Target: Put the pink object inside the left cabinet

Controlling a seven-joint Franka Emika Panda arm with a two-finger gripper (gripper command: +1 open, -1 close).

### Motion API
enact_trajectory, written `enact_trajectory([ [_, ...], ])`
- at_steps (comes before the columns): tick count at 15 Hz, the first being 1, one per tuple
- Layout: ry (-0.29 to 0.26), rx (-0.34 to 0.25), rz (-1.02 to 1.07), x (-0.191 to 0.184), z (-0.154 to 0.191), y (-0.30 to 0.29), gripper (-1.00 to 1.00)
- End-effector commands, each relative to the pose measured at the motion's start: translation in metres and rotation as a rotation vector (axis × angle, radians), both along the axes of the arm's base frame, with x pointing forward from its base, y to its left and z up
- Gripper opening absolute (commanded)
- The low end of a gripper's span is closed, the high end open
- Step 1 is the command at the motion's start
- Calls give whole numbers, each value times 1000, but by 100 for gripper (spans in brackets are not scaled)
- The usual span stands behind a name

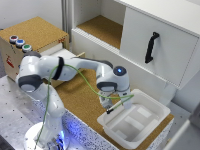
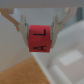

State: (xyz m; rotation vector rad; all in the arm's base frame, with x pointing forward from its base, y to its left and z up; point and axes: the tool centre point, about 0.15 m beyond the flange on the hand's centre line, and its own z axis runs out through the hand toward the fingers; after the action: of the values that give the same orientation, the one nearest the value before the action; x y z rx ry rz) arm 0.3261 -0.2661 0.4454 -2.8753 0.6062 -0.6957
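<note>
Two fingers (image 2: 21, 24) are seen pinching the pink object (image 2: 40, 38), a small hard-edged cube with black lettering, one finger on each side face. The gripper (image 1: 107, 104) is held above the left rim of the white plastic tray (image 1: 150, 122), smooth and glossy. Beyond the tray, up and away, the left cabinet (image 1: 102, 27) is open, its rough cork floor bare

Cork-topped surface (image 1: 75, 97) carries white tray (image 1: 157, 111), near exterior view's right.
</note>
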Motion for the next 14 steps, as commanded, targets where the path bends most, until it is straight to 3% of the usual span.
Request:
enact_trajectory([
  [1, -50, -37, 211, 43, 61, 104, -100],
  [6, -72, -85, 578, 113, 87, 228, -100],
  [10, -115, -63, 725, 161, 83, 294, -100],
  [14, -179, -88, 786, 221, 98, 355, -100],
])
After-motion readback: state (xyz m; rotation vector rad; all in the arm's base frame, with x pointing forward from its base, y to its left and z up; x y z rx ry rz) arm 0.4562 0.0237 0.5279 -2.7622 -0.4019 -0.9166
